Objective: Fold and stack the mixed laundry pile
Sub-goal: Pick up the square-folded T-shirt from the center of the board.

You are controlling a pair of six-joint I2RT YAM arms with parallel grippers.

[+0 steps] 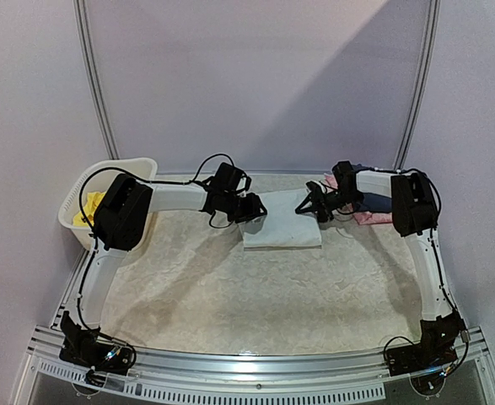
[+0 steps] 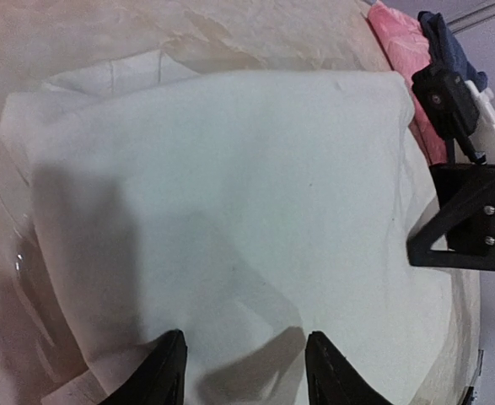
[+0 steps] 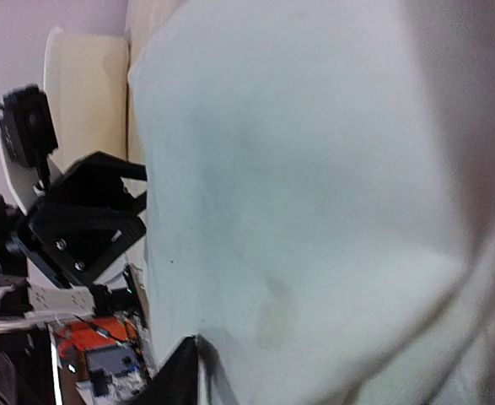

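White T-shirt [image 1: 282, 229] lies folded mid-table between both grippers. Left gripper [image 2: 243, 375] hangs over its edge, fingers spread, holding nothing. Right gripper [image 1: 308, 205] is at the opposite edge; whether it grips, I cannot tell. Yellow shorts [image 1: 88, 208] sit in the basket [image 1: 121, 164] far left; pink cloth [image 2: 399, 51] and blue cloth [image 2: 448, 46] lie behind the right arm

My L arm [image 1: 175, 198] & R arm [image 1: 416, 202] both bent in toward the middle. L gripper [image 2: 243, 367] had its fingers apart. R gripper [image 1: 310, 205]: couldn't tell.
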